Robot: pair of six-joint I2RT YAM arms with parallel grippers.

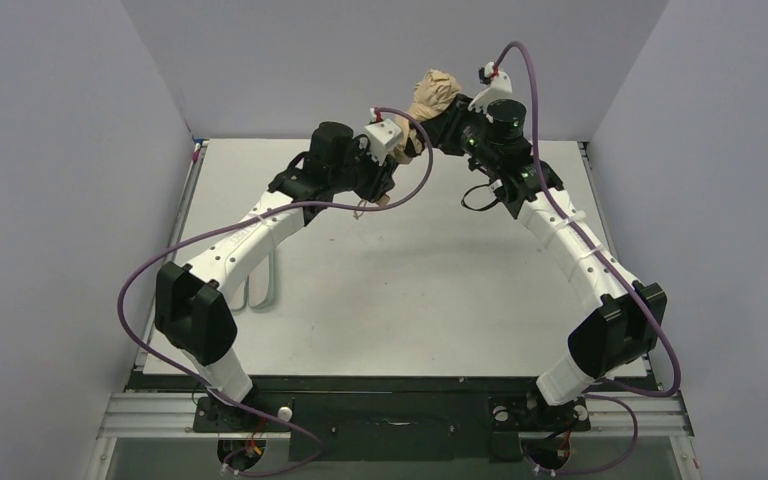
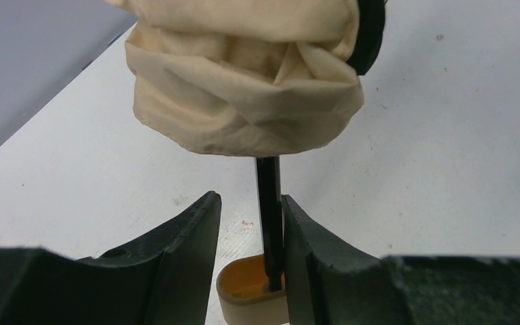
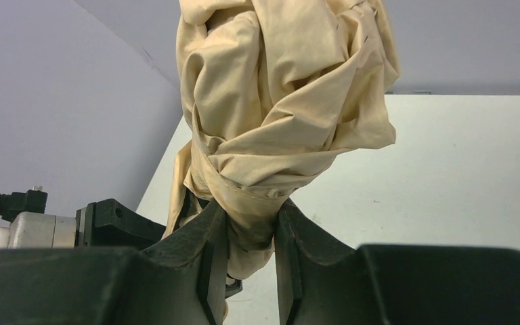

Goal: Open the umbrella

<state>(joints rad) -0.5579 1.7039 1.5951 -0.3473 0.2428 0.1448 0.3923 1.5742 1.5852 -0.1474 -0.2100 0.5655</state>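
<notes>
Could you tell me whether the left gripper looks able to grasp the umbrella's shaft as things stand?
Probably yes: the shaft stands between the fingers of the left gripper, nothing in the way.

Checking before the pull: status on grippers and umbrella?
Right gripper shut on umbrella, pinching its fabric. Left gripper open, jaws straddling the black shaft by the handle, one finger touching it. Canopy bunched, not opened. Nothing seen blocking.

No readable text, label or number anywhere.

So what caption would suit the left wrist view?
Left end effector straddling the umbrella's black shaft, between bunched beige canopy and tan handle.
</notes>
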